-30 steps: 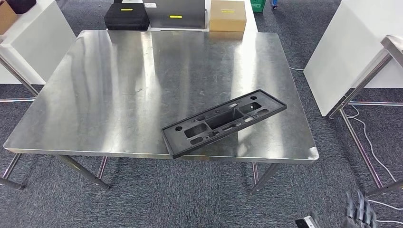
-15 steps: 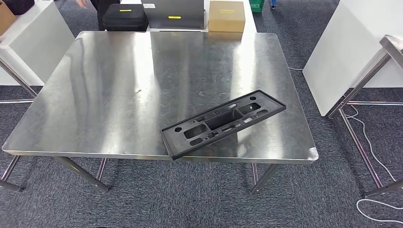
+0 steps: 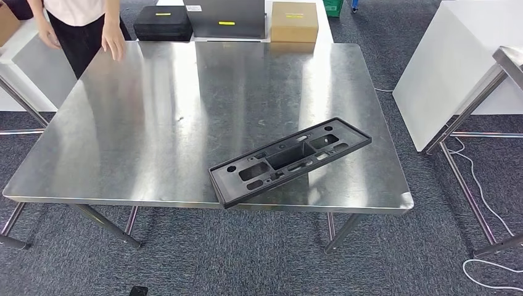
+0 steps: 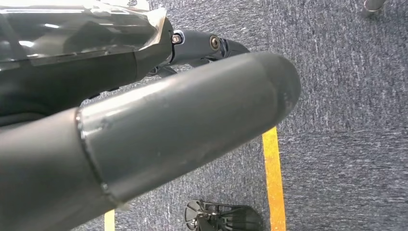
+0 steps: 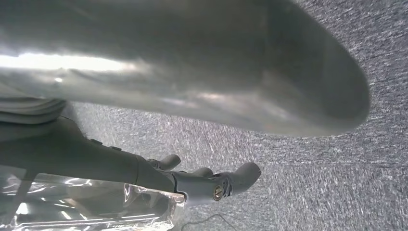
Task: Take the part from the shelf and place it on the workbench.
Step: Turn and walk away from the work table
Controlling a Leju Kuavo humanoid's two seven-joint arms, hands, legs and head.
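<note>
Left hand (image 4: 144,125) and right hand (image 5: 192,144): fingers apart over grey carpet, holding nothing. Black slotted plastic part (image 3: 290,160): flat on steel workbench (image 3: 154,123), lower centre-right, overhanging the front edge. Person (image 3: 80,24): upper left, hand near workbench corner.

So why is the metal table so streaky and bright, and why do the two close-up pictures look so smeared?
Head view: overhead lights glare in pale streaks off the steel workbench, while the black part stays matte and sharp. Left wrist view: the left hand sits too near the lens, so its thumb blurs while the carpet stays crisp. Right wrist view: the right hand is likewise a soft blur with a bright highlight.
</note>
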